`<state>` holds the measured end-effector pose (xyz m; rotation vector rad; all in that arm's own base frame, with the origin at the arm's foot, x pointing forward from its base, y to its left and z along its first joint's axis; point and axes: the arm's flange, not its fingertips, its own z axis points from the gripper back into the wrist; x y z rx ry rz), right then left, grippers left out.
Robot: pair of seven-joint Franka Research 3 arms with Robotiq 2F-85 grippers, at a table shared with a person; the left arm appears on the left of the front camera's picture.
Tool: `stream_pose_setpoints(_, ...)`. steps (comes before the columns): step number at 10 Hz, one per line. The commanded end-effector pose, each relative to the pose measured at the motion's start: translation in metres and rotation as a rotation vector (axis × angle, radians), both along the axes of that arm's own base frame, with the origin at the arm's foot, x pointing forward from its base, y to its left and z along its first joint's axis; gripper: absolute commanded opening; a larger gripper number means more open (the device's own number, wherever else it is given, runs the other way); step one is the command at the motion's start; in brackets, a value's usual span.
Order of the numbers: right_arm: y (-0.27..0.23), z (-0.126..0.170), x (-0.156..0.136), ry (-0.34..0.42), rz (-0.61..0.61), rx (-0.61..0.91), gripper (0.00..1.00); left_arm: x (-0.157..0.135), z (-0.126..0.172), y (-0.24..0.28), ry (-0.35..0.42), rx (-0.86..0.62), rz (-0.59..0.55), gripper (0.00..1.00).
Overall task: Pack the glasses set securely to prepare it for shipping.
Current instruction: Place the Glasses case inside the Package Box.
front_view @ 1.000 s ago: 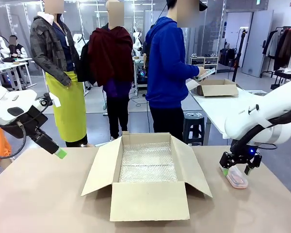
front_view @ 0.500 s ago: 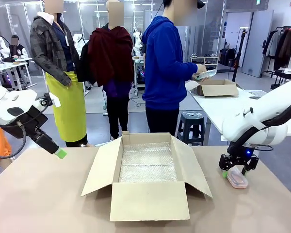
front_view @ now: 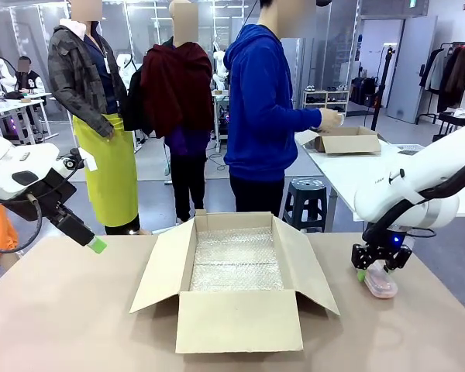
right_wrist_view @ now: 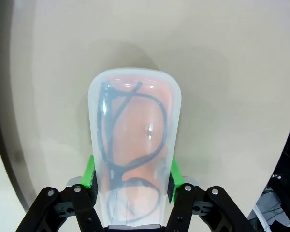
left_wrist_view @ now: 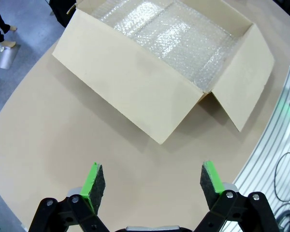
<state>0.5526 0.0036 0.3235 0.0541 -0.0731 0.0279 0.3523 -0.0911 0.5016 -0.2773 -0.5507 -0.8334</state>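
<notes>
A tan desk [front_view: 77, 310] carries an open cardboard box [front_view: 236, 322] at its middle, flaps splayed and floor lined with bubble wrap [front_view: 236, 267], apparently set out ready to cushion what goes in. Beyond the far edge a person in a blue top [front_view: 263, 108] stands turned away toward another table bearing a second box [front_view: 347, 139], taking no part at the desk. Near the desk's right edge the right gripper [front_view: 381, 267] reaches down and pinches a pink glasses case [right_wrist_view: 135, 145] across its narrow width at one end, green pads [right_wrist_view: 89, 176] pressed to both sides, a hold that suits carrying the long case level; whether it rests on the desk or hangs just clear cannot be told. Dark-framed glasses [right_wrist_view: 135, 125] show through the translucent lid. Over the desk's left edge the left gripper [left_wrist_view: 152, 180] hovers with fingers spread wide and nothing between them, well apart from the box, seemingly waiting. The box's right flap [front_view: 310, 267], leaning outward, lies between the case and the lined interior and would likely have to be cleared from above.
</notes>
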Motion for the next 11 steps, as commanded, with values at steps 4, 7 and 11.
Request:
stream_pose_setpoints(4, 0.047, 0.123, -0.028, -0.049, 0.178, -0.074, 0.5, 0.0, 0.001, 0.001, -0.001, -0.007, -0.008, 1.0)
stream_pose_setpoints(7, 0.096, 0.164, -0.018, -0.022, 0.48, -0.124, 0.5, 0.0, 0.001, 0.001, -0.001, -0.007, -0.008, 1.0)
stream_pose_setpoints(11, 0.244, 0.181, 0.009, -0.048, 1.275, -0.105, 0.5, 0.0, 0.001, 0.001, -0.001, -0.007, -0.008, 1.0)
